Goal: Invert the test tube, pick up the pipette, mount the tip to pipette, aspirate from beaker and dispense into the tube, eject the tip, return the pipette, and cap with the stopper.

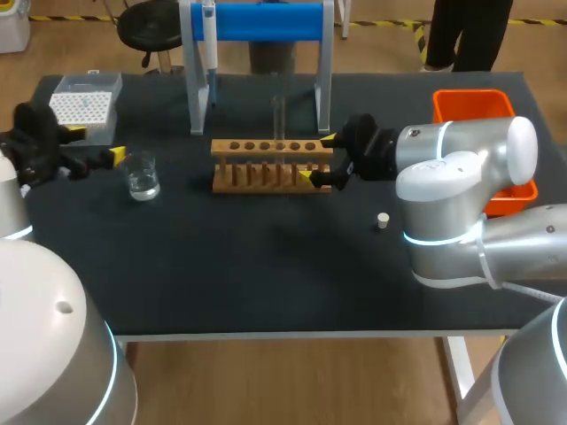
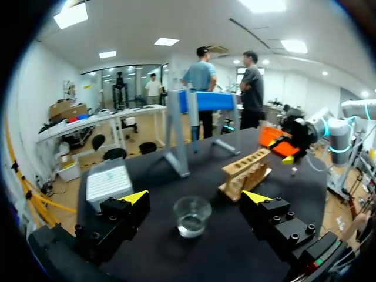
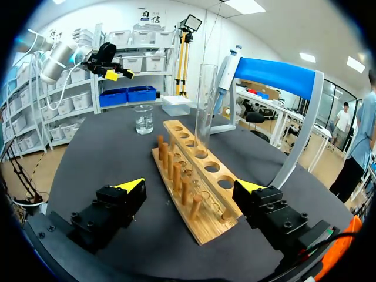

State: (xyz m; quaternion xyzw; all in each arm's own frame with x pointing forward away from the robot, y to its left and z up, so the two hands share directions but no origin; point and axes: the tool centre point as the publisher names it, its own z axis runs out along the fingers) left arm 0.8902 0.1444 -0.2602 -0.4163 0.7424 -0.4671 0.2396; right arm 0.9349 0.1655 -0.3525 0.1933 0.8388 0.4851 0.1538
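Note:
A clear test tube [image 1: 279,119] [image 3: 205,100] stands upright in the wooden rack [image 1: 270,165] [image 3: 197,185]. My right gripper [image 1: 319,158] [image 3: 191,187] is open at the rack's right end, which lies between its fingers without being gripped. Over at the left my left gripper [image 1: 96,144] [image 2: 195,197] is open and empty, with the glass beaker [image 1: 142,175] [image 2: 192,215] of clear liquid just ahead of it. The pipette [image 1: 210,44] [image 3: 226,73] hangs on the blue stand [image 1: 261,22]. A white tip box [image 1: 84,106] [image 2: 108,183] sits at the far left. The small stopper [image 1: 383,220] lies right of the rack.
An orange bin [image 1: 478,111] [image 2: 276,141] stands at the back right, partly behind my right arm. The stand's two grey legs [image 1: 197,88] rise right behind the rack. Dark table surface [image 1: 266,274] stretches in front of the rack.

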